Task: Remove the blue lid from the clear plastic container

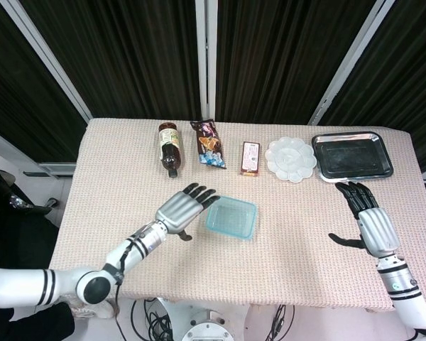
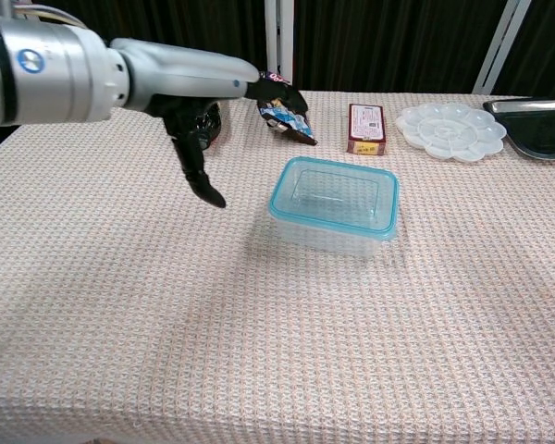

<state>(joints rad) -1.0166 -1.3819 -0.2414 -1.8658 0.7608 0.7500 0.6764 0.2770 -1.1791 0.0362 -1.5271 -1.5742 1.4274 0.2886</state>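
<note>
The clear plastic container (image 1: 231, 218) (image 2: 335, 207) sits mid-table with its blue lid (image 1: 234, 208) (image 2: 337, 191) on top. My left hand (image 1: 184, 209) (image 2: 196, 104) hovers just left of the container, fingers spread and holding nothing, fingertips close to the lid's left edge. Far to the right, near the table's right side, my right hand (image 1: 368, 224) is open with fingers apart; only the head view shows it.
Along the back edge lie a dark bottle (image 1: 170, 147), a snack bag (image 1: 209, 143) (image 2: 279, 107), a small red box (image 1: 250, 158) (image 2: 366, 129), a white palette dish (image 1: 291, 158) (image 2: 450, 131) and a dark metal tray (image 1: 351, 155).
</note>
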